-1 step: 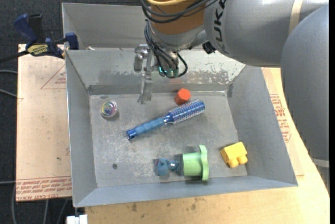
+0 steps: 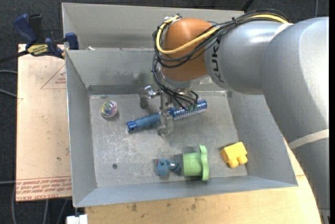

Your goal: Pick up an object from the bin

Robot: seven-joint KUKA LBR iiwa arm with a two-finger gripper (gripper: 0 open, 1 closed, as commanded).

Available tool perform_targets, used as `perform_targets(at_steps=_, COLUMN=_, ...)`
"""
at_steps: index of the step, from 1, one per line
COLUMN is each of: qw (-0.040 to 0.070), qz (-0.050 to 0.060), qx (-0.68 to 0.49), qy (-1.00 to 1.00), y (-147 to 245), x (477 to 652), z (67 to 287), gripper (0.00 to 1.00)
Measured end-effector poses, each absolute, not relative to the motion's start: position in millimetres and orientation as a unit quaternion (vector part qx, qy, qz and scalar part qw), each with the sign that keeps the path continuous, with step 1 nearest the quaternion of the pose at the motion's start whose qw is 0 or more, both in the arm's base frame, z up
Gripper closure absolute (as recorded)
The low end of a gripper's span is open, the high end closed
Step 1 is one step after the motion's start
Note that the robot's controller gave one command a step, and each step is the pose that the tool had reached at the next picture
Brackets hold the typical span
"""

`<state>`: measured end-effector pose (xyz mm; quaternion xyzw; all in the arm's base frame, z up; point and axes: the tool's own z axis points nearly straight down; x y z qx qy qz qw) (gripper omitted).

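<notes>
Nearest the front wall: green chunky plastic cylinder [image 2: 194, 164], touching a small blue plastic figure [image 2: 166, 167]; yellow plastic block [image 2: 234, 155] near its right. Mid-bin: blue-handled brush with bristled tip [image 2: 144, 123], flat on the floor; two-finger gripper [image 2: 157, 111] low over it, fingers spread, apparently one each side. Farther left: small iridescent ball [image 2: 109, 109]. Status: nothing pinched or lifted; closing and raising remain.

Grey bin [image 2: 78, 113], blue tube [image 2: 143, 123], green spool [image 2: 196, 164], yellow block [image 2: 234, 154], perhaps a marble [image 2: 109, 109]

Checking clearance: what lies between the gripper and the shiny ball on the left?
The blue cylinder, in the camera view, next to the gripper.
</notes>
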<state>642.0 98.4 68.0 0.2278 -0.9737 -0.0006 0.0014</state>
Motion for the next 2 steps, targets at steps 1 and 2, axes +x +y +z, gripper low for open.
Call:
perform_targets(at_steps=1, qw=-0.002, qz=0.001, qx=0.243, qy=-0.97, y=51.8, x=637.7, z=101.8, gripper=0.0)
perform_targets(at_steps=2, qw=-0.001, qz=0.0, qx=0.313, qy=-0.95, y=51.0, x=630.0, z=112.3, gripper=0.0)
